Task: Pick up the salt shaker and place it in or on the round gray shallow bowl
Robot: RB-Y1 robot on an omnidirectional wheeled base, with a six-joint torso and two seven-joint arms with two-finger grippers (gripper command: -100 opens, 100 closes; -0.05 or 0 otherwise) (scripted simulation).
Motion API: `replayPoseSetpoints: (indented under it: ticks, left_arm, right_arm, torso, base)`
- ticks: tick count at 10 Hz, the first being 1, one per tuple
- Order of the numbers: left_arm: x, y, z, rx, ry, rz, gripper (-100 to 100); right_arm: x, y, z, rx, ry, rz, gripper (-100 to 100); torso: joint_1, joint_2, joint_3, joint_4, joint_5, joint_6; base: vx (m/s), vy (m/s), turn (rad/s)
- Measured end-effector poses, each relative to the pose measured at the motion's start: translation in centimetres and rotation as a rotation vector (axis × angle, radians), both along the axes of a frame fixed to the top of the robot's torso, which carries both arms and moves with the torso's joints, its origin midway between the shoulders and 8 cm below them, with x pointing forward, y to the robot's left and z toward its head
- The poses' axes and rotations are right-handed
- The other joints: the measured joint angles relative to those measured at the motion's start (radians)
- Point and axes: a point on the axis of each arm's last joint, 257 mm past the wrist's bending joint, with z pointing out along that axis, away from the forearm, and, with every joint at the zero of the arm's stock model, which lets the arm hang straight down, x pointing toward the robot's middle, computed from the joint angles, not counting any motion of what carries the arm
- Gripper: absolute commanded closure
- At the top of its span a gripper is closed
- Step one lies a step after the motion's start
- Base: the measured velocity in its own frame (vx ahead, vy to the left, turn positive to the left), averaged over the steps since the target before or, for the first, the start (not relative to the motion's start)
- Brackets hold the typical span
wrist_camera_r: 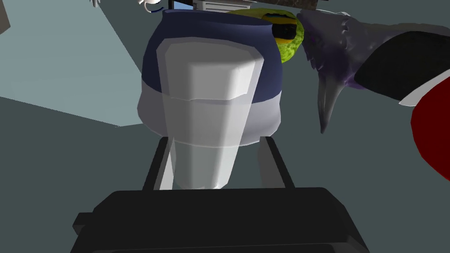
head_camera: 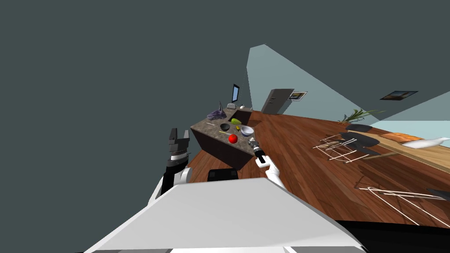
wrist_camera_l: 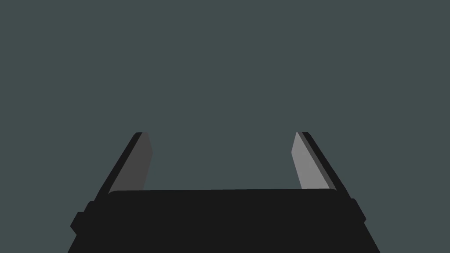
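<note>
Salt shaker (wrist_camera_r: 206, 110) gripped in my right tool (wrist_camera_r: 214, 142) at the desk's (head_camera: 206, 128) near corner, bowl (head_camera: 247, 130) just beyond; left tool (wrist_camera_l: 222, 134) open, clear of the desk.

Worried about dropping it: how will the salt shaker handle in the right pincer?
The salt shaker looks stiff and see-through, probably light. Its tapered, smooth-looking sides could slip between the right pincer blades. Its faceted body should resist rolling, though it may tip in the round bowl.

The place was a home's kitchen-diner: a stone-topped counter (head_camera: 206, 128) carrying bowls (head_camera: 225, 127), a wood floor (head_camera: 299, 151), a dining table (head_camera: 424, 154) with chairs (head_camera: 363, 139), a plant (head_camera: 358, 115) and framed pictures (head_camera: 398, 95) on the walls.
</note>
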Motion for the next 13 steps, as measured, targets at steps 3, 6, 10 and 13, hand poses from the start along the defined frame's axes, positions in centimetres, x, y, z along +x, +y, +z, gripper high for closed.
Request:
replayPoseSetpoints:
  ticks: [3, 6, 10, 13]
  left_arm:
    - [0.0, 0.0, 0.0, 0.0, 0.0, 0.0, 0]
    - [0.0, 0.0, 0.0, 0.0, 0.0, 0.0, 0]
    - [0.0, 0.0, 0.0, 0.0, 0.0, 0.0, 0]
    - [0.0, 0.0, 0.0, 0.0, 0.0, 0.0, 0]
  right_arm:
    - [0.0, 0.0, 0.1, 0.0, -0.002, 0.0, 100]
    - [-0.2, 0.4, 0.0, -0.001, -0.001, 0.013, 100]
    - [-0.5, 0.9, 0.2, 0.008, -0.006, 0.019, 100]
    - [-0.3, 0.0, 0.9, 0.038, -0.008, -0.023, 100]
  torso:
    - [0.001, -0.001, -0.001, -0.001, 0.0, 0.0]
    - [0.001, -0.001, -0.001, -0.002, -0.001, 0.002]
    - [0.003, 0.005, 0.0, -0.004, -0.003, 0.003]
    - [0.005, 0.011, 0.002, -0.006, -0.004, 0.005]
  base:
    - [0.0, 0.0, 0.0]
    - [0.019, 0.016, -0.128]
    - [-0.049, 0.049, -0.047]
    - [-0.104, 0.11, -0.085]
